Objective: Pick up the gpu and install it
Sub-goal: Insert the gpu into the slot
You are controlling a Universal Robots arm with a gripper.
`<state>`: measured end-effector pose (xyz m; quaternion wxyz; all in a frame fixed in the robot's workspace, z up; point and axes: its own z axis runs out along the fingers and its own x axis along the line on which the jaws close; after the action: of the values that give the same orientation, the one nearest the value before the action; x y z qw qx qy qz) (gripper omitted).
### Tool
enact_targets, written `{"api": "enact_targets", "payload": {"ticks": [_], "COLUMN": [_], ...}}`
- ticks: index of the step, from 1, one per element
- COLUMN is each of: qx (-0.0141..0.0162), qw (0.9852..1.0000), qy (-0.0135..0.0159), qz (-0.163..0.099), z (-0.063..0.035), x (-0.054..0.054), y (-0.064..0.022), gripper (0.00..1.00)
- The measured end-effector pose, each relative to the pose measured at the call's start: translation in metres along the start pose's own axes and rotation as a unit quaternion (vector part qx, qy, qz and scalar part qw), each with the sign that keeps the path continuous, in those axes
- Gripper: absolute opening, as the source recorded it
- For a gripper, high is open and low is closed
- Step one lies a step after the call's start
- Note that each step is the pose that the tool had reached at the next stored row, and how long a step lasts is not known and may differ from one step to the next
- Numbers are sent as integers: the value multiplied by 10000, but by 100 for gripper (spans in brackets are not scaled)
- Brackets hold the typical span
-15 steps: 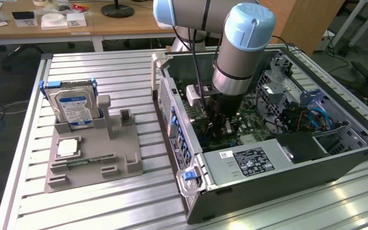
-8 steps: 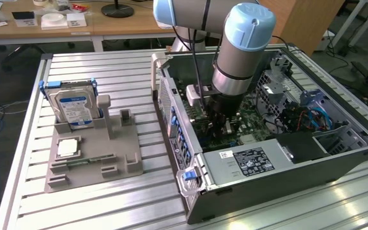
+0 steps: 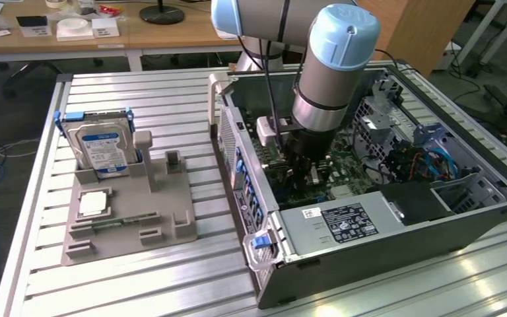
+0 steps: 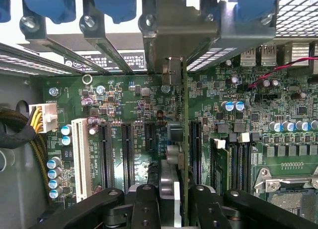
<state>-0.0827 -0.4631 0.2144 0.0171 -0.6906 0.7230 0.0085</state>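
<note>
From the wrist camera I see my gripper (image 4: 170, 201) clamped on the gpu (image 4: 174, 154), its thin edge standing upright over the motherboard (image 4: 129, 110) inside the open computer case (image 3: 465, 218). I judge this is the seating step: I would keep the card square to the black slot and its metal bracket (image 4: 171, 25), farther off at twelve o'clock, lined up with the rear opening, pressing evenly. In the exterior view, the hard drive (image 3: 102, 148) sits in the grey fixture on the worktop (image 3: 139, 99), at nine o'clock from the case.

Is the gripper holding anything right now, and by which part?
Yes: the gripper is shut on the gpu, gripping its upper edge, with the card standing on edge over the motherboard slots.
</note>
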Motion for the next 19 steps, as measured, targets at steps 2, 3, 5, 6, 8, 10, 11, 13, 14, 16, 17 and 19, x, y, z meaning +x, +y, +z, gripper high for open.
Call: {"api": "enact_targets", "payload": {"ticks": [2, 3, 5, 6, 8, 10, 11, 13, 14, 16, 17, 19], "qx": [-1, 0, 0, 0, 0, 0, 0, 0, 0, 0, 0, 0], "qw": [10000, 10000, 10000, 10000, 10000, 10000, 10000, 10000, 10000, 10000, 10000, 10000], "qy": [1, 1, 1, 1, 0, 1, 2, 1, 0, 1, 0, 1], "qz": [0, 0, 0, 0, 0, 0, 0, 0, 0, 0, 0, 0], "z": [3, 6, 13, 17, 25, 32, 36, 44, 46, 50, 55, 70], "x": [0, 0, 1, 1, 1, 1, 2, 2, 2, 2, 2, 3], "y": [0, 0, 0, 0, 1, 1, 1, 1, 0, 0, 1, 1], "gripper": [28, 28, 28, 28, 28, 28, 28, 28, 28, 28, 28, 28]}}
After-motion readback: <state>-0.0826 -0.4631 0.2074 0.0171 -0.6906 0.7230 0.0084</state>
